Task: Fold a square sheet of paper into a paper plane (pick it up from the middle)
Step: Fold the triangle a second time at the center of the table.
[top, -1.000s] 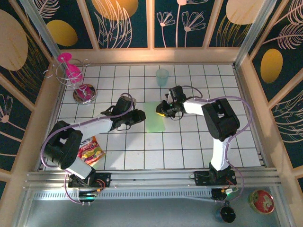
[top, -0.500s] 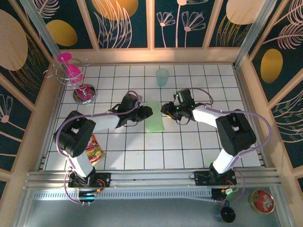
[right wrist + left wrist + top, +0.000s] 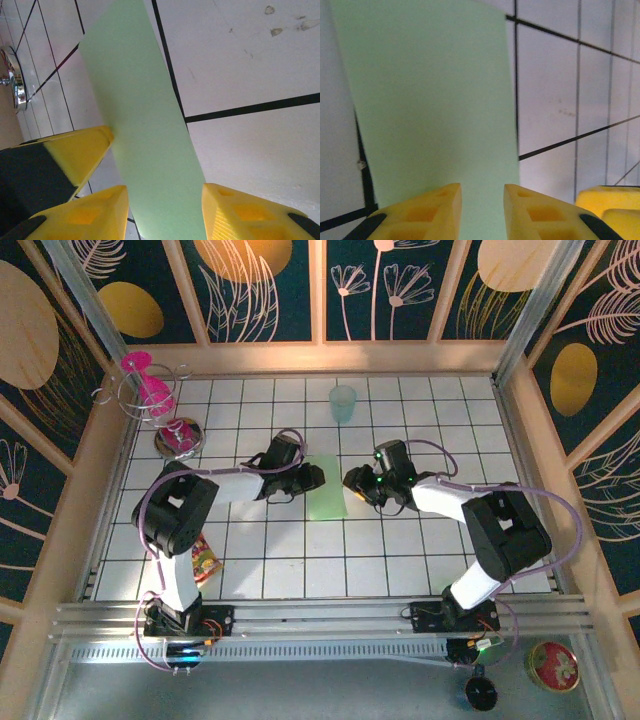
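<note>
The square sheet of paper (image 3: 328, 490) lies flat on the white tiled table as a narrow light green strip, longer than it is wide; no paper plane shape is in view. My left gripper (image 3: 312, 478) sits low at the strip's left edge, my right gripper (image 3: 351, 483) at its right edge, facing each other. In the left wrist view the paper (image 3: 435, 100) spreads ahead of the left gripper (image 3: 482, 192), whose jaws stand a little apart over it. In the right wrist view the paper (image 3: 145, 115) runs between the wider-set fingers of the right gripper (image 3: 165, 192). Neither clamps the paper.
A pale teal cup (image 3: 343, 402) stands at the back centre. A pink glass in a wire rack (image 3: 148, 390) and a metal dish (image 3: 178, 437) are at the back left. A snack packet (image 3: 203, 562) lies near the left arm's base. Wooden walls ring the table.
The left gripper has reached right to the paper's left edge. The right gripper has drawn back to the right edge and opened wider. The paper stays in place.
</note>
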### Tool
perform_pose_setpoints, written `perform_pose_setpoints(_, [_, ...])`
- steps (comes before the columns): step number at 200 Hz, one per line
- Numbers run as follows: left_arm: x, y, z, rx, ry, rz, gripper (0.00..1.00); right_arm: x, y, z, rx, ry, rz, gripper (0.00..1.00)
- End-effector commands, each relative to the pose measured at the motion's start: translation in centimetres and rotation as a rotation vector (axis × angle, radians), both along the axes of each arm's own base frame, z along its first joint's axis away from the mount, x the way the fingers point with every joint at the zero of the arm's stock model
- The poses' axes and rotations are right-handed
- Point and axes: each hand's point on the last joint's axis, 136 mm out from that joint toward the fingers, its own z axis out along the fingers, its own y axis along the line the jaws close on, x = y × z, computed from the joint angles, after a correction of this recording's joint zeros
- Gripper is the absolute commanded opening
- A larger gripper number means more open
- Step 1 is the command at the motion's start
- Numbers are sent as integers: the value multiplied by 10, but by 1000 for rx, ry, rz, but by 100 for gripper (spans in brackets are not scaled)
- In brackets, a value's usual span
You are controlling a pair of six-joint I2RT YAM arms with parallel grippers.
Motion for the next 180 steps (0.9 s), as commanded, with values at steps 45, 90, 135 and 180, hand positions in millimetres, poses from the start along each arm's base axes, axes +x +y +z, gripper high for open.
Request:
perform_pose_setpoints(45, [-4,13,-28,106,52,3,29,-7,15,5,80,-18,51,44])
perform_pose_setpoints(90, [-13,22,-38,137,85,13,28,-28,19,-6,93,60,111,43])
perform_pose_setpoints(135, [-14,21,-37,133,79,2,28,-47,17,-21,47,124,149,43])
perform_pose_setpoints(180, [-15,22,-36,131,60,-4,28,-53,24,-31,12,148,172,43])
